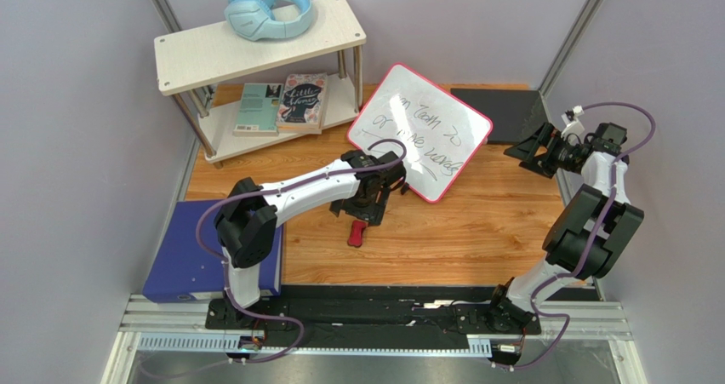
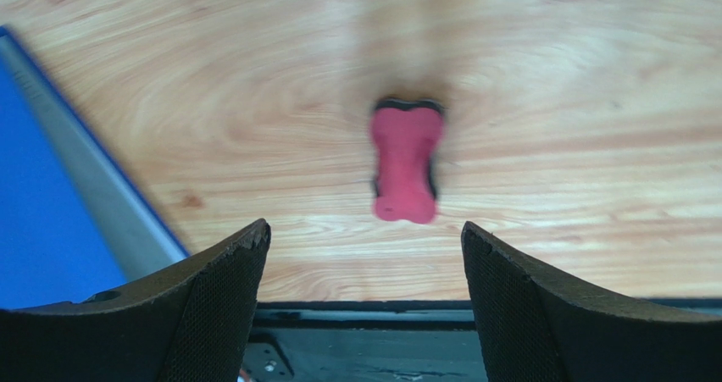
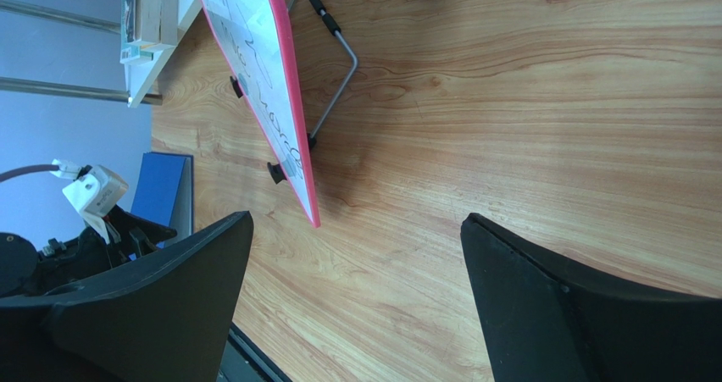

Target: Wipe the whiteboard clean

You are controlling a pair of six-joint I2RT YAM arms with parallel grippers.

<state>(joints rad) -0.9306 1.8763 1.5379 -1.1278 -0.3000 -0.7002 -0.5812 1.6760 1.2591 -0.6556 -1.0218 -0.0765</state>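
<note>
Your left fingers [image 2: 212,297] are spread wide above the red eraser [image 2: 406,163], which lies on the surface [image 1: 476,231]. Your right fingers [image 3: 551,297] are spread too, empty. The whiteboard [image 1: 421,133] leans at 12 o'clock, with writing on it.

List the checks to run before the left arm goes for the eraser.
1. Left gripper open: ok, jaws wide apart.
2. Eraser free: ok, lying unheld on the table, ahead of the gripper.
3. Whiteboard clean: not ok, handwriting on it.
4. Whiteboard steady: cannot tell, tilted on a wire stand.
5. Right gripper clear of the board: ok, open and apart from it.
</note>
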